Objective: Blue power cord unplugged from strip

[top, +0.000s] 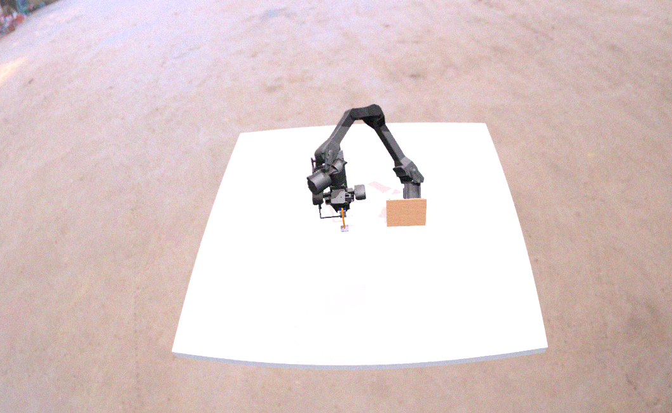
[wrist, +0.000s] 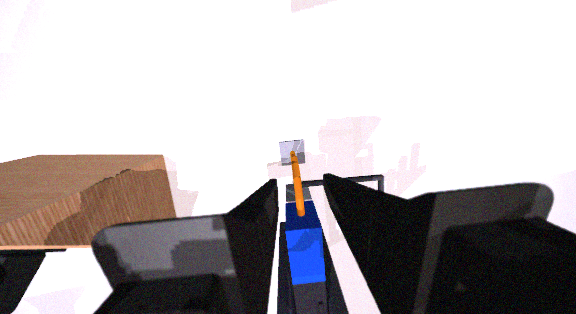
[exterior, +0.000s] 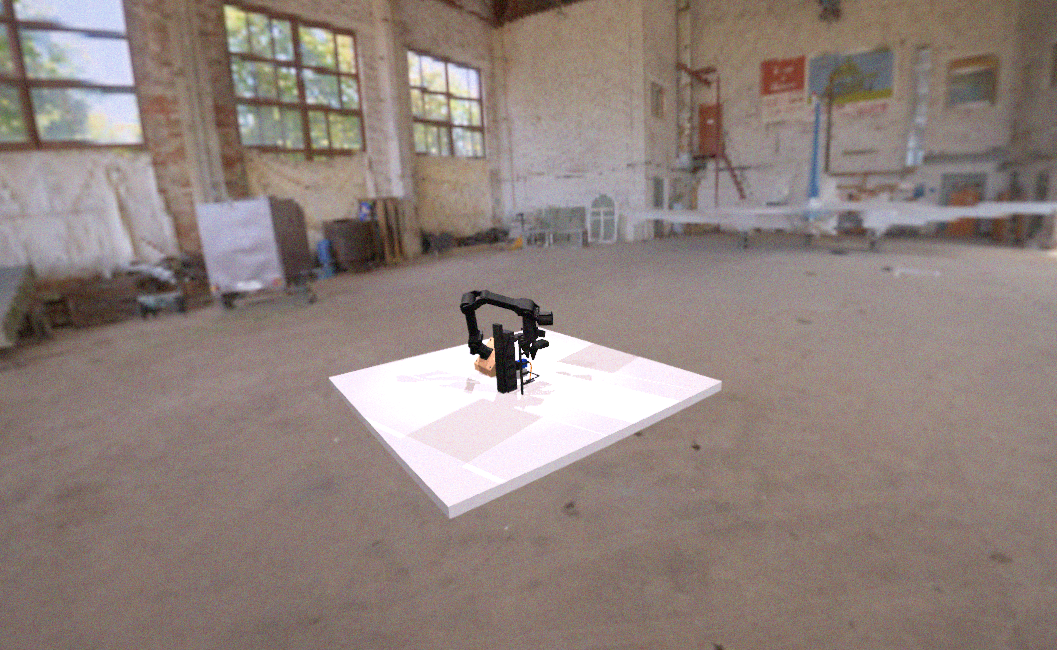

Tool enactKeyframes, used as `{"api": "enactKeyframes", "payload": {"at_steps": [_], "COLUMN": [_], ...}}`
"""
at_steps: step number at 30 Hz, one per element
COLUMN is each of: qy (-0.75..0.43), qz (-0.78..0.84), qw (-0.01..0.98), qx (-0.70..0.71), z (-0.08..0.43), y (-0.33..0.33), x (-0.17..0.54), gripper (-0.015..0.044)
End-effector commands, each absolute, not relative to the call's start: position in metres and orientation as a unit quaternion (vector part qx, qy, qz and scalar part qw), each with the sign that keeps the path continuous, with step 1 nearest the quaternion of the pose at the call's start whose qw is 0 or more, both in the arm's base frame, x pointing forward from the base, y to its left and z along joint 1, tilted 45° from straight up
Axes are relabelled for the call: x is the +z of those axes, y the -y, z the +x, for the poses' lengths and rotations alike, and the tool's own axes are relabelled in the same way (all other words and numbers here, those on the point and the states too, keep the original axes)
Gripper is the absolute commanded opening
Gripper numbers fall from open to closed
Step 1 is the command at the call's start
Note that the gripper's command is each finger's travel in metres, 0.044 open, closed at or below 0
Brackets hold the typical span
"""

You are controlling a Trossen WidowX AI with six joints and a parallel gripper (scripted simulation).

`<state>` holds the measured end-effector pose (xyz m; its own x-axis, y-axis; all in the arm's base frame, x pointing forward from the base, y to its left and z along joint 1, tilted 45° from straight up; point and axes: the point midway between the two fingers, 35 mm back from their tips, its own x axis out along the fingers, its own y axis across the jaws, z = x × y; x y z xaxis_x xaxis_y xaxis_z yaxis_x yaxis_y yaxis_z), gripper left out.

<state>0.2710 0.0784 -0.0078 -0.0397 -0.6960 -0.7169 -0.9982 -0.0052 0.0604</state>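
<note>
In the wrist view the blue plug (wrist: 305, 250) lies between my gripper's (wrist: 300, 186) two black fingers. A strip of white table shows on each side of it, so the fingers do not touch it and the gripper is open. The plug's near end meets a dark body, the power strip (wrist: 310, 296). An orange cord (wrist: 298, 182) (top: 343, 218) runs from the plug's far end to a small grey square (wrist: 292, 149) (top: 344, 229) on the table. In the top view the gripper (top: 343, 206) points down over the plug (top: 344, 209). The strip is hidden there.
A wooden block (top: 405, 213) (wrist: 75, 190) (exterior: 482, 364) stands to the plug's side, in front of the arm's base. A thin black wire frame (top: 328, 217) (wrist: 370, 178) stands by the plug. The white table (top: 358, 307) (exterior: 467, 460) lies on a hall floor.
</note>
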Motion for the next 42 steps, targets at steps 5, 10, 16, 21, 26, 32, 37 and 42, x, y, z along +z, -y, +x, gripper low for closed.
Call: {"api": "enactKeyframes", "payload": {"at_steps": [5,10,16,21,26,32,37,42], "qy": [-0.656,-0.648,-0.648,-0.648,-0.648,-0.648,-0.648,-0.648], "qz": [-0.646,-0.655,-0.655,-0.655,-0.655,-0.655,-0.655,-0.655], "qw": [0.254,0.249,0.249,0.249,0.249,0.249,0.249,0.248], "qx": [0.296,0.299,0.299,0.299,0.299,0.299,0.299,0.299], "z": [0.271,0.271,0.271,0.271,0.272,0.272,0.273,0.272], "y": [-0.078,-0.086,-0.085,-0.080,-0.074,-0.067,-0.062,-0.056], "x": [-0.007,0.000,0.001,0.006,0.012,0.018,0.024,0.029], "gripper": [0.0160,0.0160,0.0160,0.0160,0.0160,0.0160,0.0160,0.0160]}}
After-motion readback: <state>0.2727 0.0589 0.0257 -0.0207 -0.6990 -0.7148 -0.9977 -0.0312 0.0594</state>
